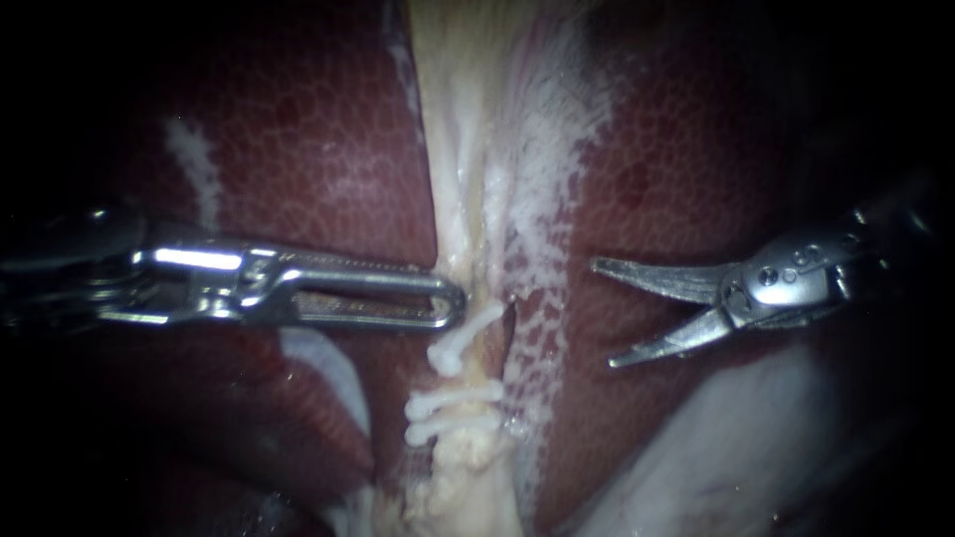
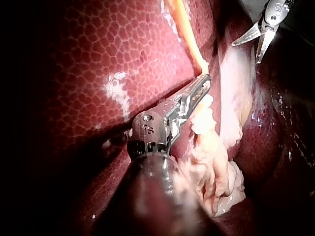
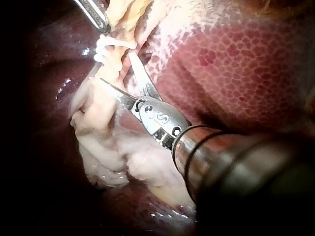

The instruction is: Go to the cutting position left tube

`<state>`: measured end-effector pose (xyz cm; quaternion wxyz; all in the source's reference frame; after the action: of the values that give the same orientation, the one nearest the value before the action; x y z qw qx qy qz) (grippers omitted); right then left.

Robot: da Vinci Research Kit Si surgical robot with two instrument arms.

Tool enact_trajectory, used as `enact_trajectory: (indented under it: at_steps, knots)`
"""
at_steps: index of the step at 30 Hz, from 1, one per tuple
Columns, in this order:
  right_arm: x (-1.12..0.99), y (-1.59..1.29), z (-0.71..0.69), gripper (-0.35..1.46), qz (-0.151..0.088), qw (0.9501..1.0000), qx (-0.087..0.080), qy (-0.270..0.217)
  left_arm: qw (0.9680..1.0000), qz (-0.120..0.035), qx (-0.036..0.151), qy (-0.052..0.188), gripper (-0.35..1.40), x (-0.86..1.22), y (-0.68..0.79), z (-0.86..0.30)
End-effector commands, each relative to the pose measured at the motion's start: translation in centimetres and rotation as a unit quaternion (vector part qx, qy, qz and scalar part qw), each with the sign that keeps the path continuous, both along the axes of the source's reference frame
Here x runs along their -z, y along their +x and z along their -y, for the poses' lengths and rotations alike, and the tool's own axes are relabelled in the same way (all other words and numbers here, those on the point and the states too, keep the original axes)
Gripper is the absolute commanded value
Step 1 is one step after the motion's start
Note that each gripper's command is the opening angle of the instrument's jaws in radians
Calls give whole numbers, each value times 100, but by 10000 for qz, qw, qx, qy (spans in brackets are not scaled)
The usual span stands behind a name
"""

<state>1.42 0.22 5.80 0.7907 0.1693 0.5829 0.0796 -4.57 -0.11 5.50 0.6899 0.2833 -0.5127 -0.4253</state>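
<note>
Clearly the left tube was a soft, wet thing: a thin pale strand running down the middle of the endoscope view between the dark red lobes of the liver. I judged it limp enough to roll under a touch, slick, and easy to tear. Three white clips crossed it, one above and two close together below, with a short bare stretch of tube between the upper clip and the lower pair. That bare stretch was the place to take it, one blade on each side and clear of the clips, since a knock could shift a clip on so slack a strand. The left instrument came in level across the liver with its jaws together. They seemed to pinch the edge of the pale band just above the upper clip, though the contact itself was hard to make out. The right instrument carried two curved blades, spread apart with nothing between them. It hung over the liver off to the side of the tube and clear of it, tips pointing toward the clips. A light, slow approach would suit, because the tube had no stiffness to push against and would give rather than resist.
</note>
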Motion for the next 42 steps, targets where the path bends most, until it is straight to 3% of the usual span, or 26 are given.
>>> enact_trajectory:
  at_steps: [1,14,17,21,30,42]
  knots:
    - [0,0,0,144,3,10000,2,-3,10000,11,-3,6,-35,0,0,0]
    - [-11,0,5,144,-11,10000,-4,-35,10000,18,-10,11,-35,2,2,-1]
    - [-20,2,11,144,130,9999,100,-26,10000,31,-21,26,-35,7,6,-3]
    - [-35,9,24,140,402,9987,231,198,10000,59,-44,61,-35,19,12,-8]
    - [-64,32,42,137,363,9967,335,639,9998,140,82,124,-35,55,25,-17]
    - [-70,65,60,134,334,9932,562,965,9995,226,228,0,-35,85,46,-30]
